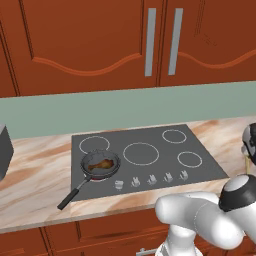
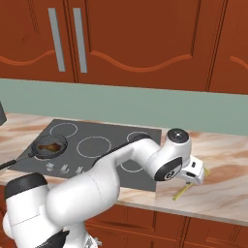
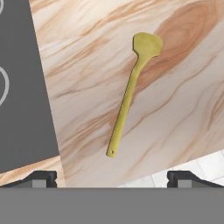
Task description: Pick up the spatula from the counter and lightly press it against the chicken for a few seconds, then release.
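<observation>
A yellow-green spatula (image 3: pixel 129 94) lies flat on the marble counter, right of the cooktop, with its blade pointing away from the counter's front edge. My gripper (image 3: pixel 113 179) hangs open above it, one fingertip on each side of the handle's end, touching nothing. In the right base view my gripper (image 2: pixel 193 175) hovers over the spatula (image 2: pixel 181 193), whose handle tip pokes out below the hand. The chicken drumstick (image 1: pixel 99 163) rests in a small black frying pan (image 1: pixel 110 171) on the front left burner, far to the left of the gripper. The same pan (image 2: pixel 36 154) holds the chicken (image 2: pixel 47 147).
The black cooktop (image 1: pixel 150 131) has a row of knobs (image 1: pixel 150 180) along its front. The pan's long handle (image 1: pixel 70 197) sticks out toward the counter's front edge. A grey appliance (image 1: pixel 3 150) stands at the far left. Wooden cabinets hang above the counter.
</observation>
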{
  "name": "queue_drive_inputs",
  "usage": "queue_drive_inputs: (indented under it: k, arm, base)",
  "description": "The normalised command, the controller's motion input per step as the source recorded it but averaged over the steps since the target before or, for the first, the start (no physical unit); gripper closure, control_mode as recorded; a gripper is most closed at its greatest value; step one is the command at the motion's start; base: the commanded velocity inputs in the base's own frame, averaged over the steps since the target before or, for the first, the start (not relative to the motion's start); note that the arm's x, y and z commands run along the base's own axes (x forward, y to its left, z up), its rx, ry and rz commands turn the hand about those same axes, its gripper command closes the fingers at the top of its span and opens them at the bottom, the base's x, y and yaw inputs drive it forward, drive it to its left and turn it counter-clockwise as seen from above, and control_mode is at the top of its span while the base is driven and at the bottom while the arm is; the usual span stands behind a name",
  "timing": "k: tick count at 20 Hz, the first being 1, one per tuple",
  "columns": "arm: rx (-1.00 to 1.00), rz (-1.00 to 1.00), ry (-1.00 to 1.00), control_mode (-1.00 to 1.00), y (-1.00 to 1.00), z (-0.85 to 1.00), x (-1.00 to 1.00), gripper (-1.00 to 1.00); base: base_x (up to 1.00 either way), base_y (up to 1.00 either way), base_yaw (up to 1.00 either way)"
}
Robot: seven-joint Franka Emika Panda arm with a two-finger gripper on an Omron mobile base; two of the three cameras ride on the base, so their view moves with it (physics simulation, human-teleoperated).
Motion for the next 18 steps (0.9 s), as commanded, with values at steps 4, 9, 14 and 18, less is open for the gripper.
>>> queue_drive_inputs:
  k: [4, 9, 14, 18]
  arm:
    - [0.00, 0.00, 0.00, -1.00, 0.00, -0.10, 0.15, -1.00]
    - [-0.01, 0.00, 0.00, -1.00, -0.03, -0.17, 0.14, -1.00]
    - [0.00, 0.00, 0.00, -1.00, -0.11, -0.17, 0.10, -1.00]
    - [0.00, 0.00, 0.00, -1.00, -0.11, -0.15, 0.08, -1.00]
  base:
    - [0.00, 0.00, 0.00]
    - [0.00, 0.00, 0.00]
    - [0.00, 0.00, 0.00]
    - [0.00, 0.00, 0.00]
